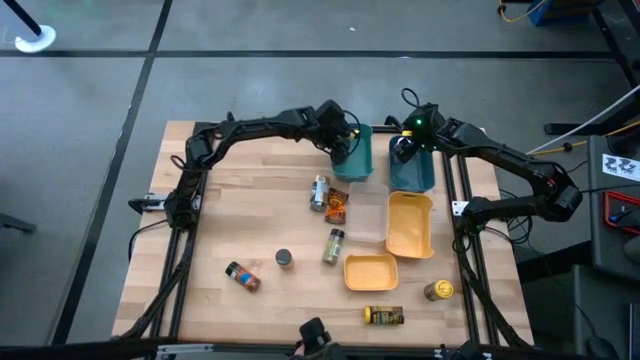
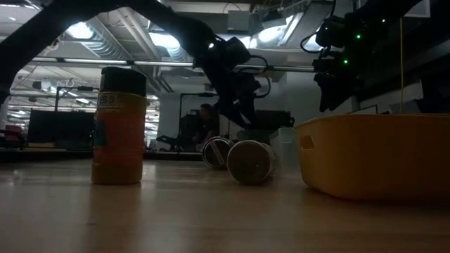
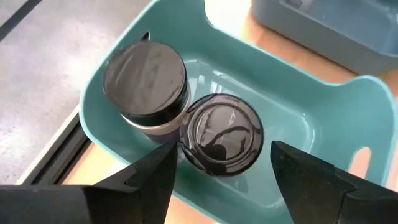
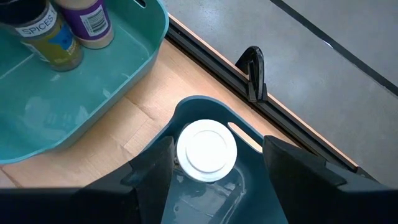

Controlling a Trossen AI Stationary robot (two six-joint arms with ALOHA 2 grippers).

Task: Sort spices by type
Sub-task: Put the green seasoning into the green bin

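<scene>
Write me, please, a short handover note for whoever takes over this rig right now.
Left gripper: open, above the teal bin, over two dark-lidded jars standing inside.
Right gripper: open, above the blue bin, over a white-lidded jar inside.
Done: three jars binned.
Left: on the table, a jar and a packet mid-table, a jar beside the yellow bins, a jar and a jar nearer the front, two jars front right. Yellow bins look empty.

On the wooden counter (image 1: 250,210) stand a teal bin (image 1: 358,158) and a blue-grey bin (image 1: 415,175) side by side at the far edge, with two yellow bins (image 1: 410,228) nearer.
</scene>
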